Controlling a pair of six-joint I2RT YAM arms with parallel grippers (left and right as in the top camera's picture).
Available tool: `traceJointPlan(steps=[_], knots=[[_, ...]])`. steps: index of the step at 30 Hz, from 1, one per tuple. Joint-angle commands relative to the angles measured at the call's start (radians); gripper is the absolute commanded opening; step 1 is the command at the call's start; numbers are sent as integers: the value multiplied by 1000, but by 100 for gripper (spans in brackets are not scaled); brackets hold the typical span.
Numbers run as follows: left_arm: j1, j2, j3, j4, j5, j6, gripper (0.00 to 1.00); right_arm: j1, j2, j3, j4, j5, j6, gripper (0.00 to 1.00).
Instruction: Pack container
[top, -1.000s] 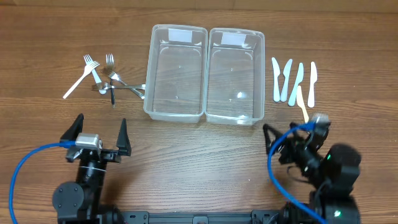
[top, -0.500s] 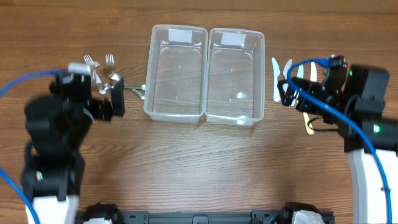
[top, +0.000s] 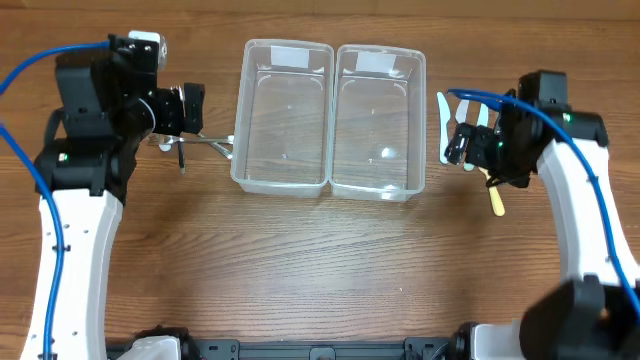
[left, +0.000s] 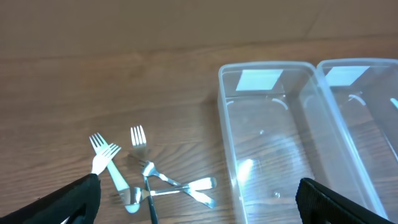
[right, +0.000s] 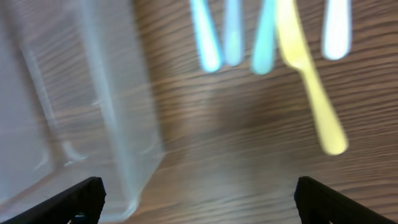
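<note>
Two clear plastic containers stand side by side at mid-table, the left one (top: 282, 115) (left: 273, 143) and the right one (top: 378, 120) (right: 93, 93), both empty. A small heap of metal forks (left: 146, 177) (top: 212, 143) with one white plastic fork (left: 99, 160) lies left of them. My left gripper (top: 170, 110) (left: 199, 208) hovers open above the forks, touching none. Right of the containers lie several white plastic knives (right: 233, 31) (top: 443, 120) and a yellow one (right: 308, 81) (top: 495, 195). My right gripper (top: 478, 148) (right: 199, 205) hangs open above the knives' handles, with nothing between its fingers.
Bare wooden table (top: 320, 260) stretches in front of the containers. Each container has a white label (left: 258, 79) at its far end. Blue cables (top: 20, 70) trail from both arms.
Both arms have swung to the back: the left over the forks, the right over the knives. Both grippers stayed open.
</note>
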Motion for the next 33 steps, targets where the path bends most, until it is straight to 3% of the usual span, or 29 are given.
traceJointPlan(steps=[1,9,17,24,28,33], knots=[[-5,42,31,-2,16,20,100,-102,63,61,39,76,-7,100],[-5,130,29,-10,16,20,100,-249,203,61,90,43,-80,96],[-5,222,29,-9,16,20,100,-245,297,61,126,63,-86,91],[-5,296,29,-9,16,20,100,-214,326,60,90,127,-171,79],[-5,340,29,-8,16,20,100,-182,327,60,100,133,-274,80],[-5,377,29,-2,16,20,100,-153,327,60,119,170,-290,81]])
